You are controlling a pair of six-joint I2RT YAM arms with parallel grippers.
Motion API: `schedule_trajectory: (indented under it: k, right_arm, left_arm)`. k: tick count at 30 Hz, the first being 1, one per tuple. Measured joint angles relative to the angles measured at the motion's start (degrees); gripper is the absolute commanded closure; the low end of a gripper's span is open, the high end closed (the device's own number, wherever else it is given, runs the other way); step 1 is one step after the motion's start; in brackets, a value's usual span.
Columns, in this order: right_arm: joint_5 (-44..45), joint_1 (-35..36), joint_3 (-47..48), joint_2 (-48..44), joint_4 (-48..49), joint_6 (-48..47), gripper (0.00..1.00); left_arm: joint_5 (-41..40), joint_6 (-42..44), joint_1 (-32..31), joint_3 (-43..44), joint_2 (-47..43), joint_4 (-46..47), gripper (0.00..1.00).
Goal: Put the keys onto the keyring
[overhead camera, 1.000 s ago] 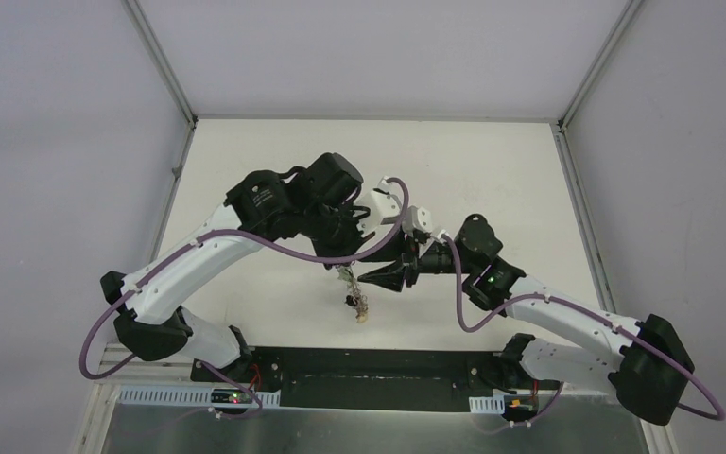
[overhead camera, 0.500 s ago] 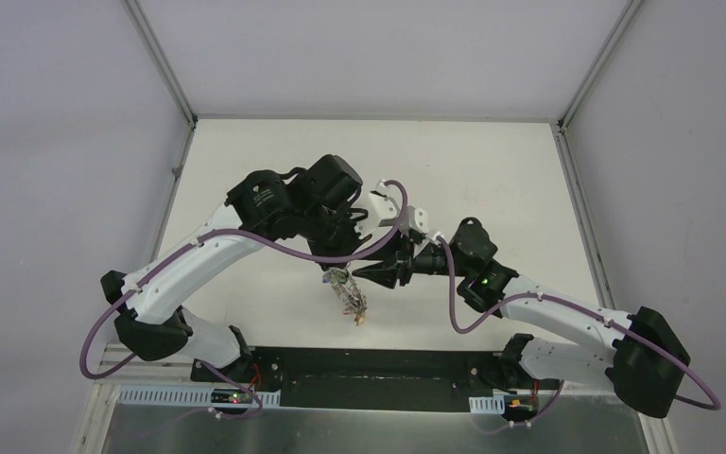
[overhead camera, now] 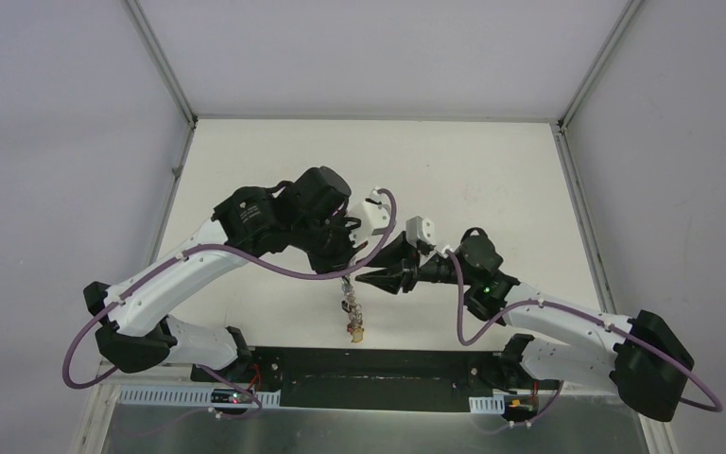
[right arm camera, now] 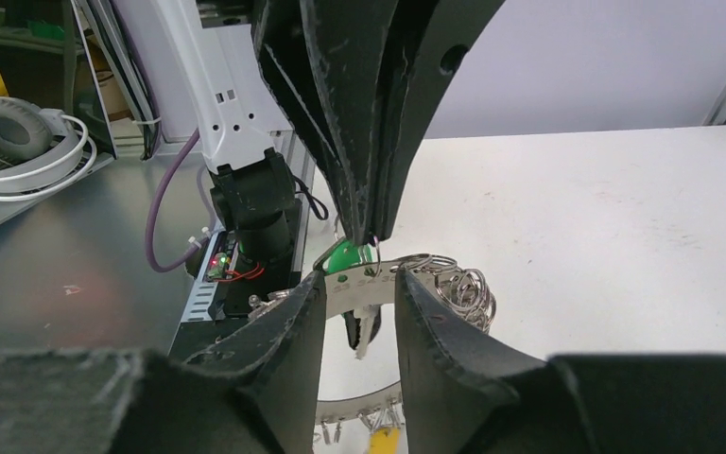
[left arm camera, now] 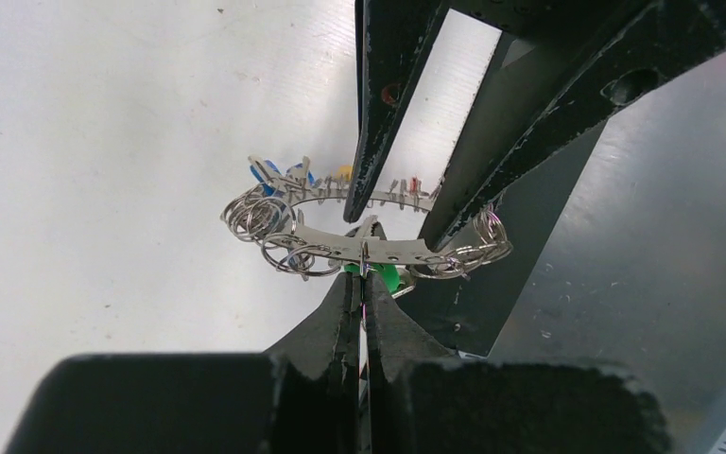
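One keyring (left arm camera: 331, 244) in left pincer (left arm camera: 363, 276), right pincer (right arm camera: 359, 280) astride it.

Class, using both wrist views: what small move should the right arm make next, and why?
Probably close the right fingers onto the keyring. Its flat band lies in the gap between them, not yet clamped, while the left gripper, shut, pinches the ring beside the green tag and holds it off the table.
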Motion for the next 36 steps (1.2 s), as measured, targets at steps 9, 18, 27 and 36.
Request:
schedule_trajectory:
  k: [9,18,27,36]
  right_arm:
    - [-0.9,0.0,-1.2,1.6,7.1,1.6,0.71]
    - [-3.3,0.0,-1.1,5.2,9.0,2.9,0.74]
    - [-3.6,0.0,-0.2,6.2,10.8,3.9,0.84]
    - [-4.6,0.0,0.9,6.8,11.4,4.3,0.93]
  left_arm:
    - [1.5,1.0,0.0,0.0,-1.3,0.5,1.0]
    - [2.7,1.4,0.0,0.0,-1.3,0.9,1.0]
    - [3.0,1.4,0.0,-0.5,-1.4,1.2,1.0]
    - [3.1,1.5,0.0,-1.0,-2.4,1.2,1.0]
